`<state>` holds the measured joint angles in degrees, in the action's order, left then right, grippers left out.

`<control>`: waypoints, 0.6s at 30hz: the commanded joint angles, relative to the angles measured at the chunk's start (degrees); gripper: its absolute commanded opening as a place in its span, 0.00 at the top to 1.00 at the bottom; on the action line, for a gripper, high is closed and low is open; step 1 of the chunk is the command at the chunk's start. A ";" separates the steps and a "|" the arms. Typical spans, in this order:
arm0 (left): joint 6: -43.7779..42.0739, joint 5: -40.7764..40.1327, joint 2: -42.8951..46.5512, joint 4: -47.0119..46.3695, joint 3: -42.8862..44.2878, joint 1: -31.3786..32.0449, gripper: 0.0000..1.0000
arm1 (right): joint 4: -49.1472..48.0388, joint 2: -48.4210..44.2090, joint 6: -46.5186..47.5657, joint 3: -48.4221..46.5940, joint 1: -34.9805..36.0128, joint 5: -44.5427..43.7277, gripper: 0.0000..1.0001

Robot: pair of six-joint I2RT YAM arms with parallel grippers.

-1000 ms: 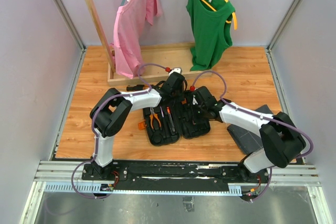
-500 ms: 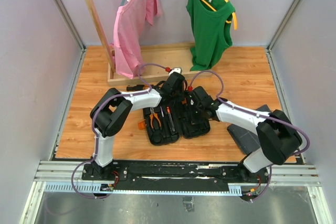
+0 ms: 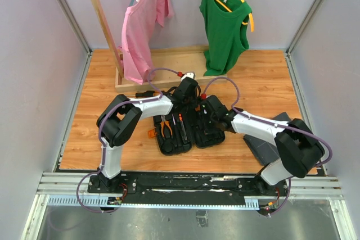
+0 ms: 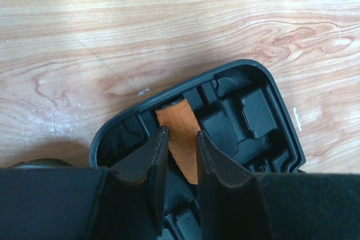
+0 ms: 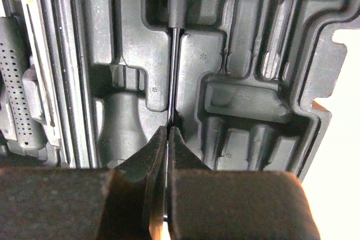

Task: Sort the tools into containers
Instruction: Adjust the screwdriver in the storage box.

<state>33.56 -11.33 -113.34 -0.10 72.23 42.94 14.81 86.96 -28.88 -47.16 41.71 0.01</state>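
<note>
Right end effector closed; tool case holds pliers, screwdrivers.

Find a pink T-shirt at eleven o'clock and a green tank top at one o'clock, both hanging on a wooden rack. Find a dark grey item at four o'clock, flat on the wooden tabletop.

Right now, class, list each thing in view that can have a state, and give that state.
tool case, open, both halves lying flat.
left pincer, shut on the orange handle, inside a corner of the case.
right pincer, shut on the screwdriver shaft.
orange-handled pliers, lying in the case's left half.
pink shirt, hanging.
green top, hanging.
</note>
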 commanded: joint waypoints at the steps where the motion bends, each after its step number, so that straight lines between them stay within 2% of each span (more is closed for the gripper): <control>1: -2.53 -1.51 -1.05 2.39 -2.09 -0.05 0.74 | 5.67 0.33 0.81 3.45 0.94 -1.98 0.99; 5: -4.81 -1.29 2.59 1.62 -1.51 -0.05 0.69 | 4.42 -4.61 2.52 0.37 1.00 -0.44 0.91; 10: -7.23 -0.51 8.64 0.89 -0.76 -0.05 0.61 | 4.31 -9.06 4.35 -2.85 0.87 -1.57 0.75; 15: -8.85 -2.88 14.29 1.57 -1.29 -0.18 0.57 | 4.01 -13.04 4.98 -1.59 0.86 -4.37 0.63; 18: -9.29 -4.38 17.46 2.53 -3.07 -0.88 0.57 | 3.83 -14.71 5.58 0.18 0.91 -5.53 0.60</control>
<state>26.39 -12.73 -100.44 1.78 71.18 42.83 17.91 74.43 -24.97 -48.31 41.76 -2.15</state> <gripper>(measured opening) 0.429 0.385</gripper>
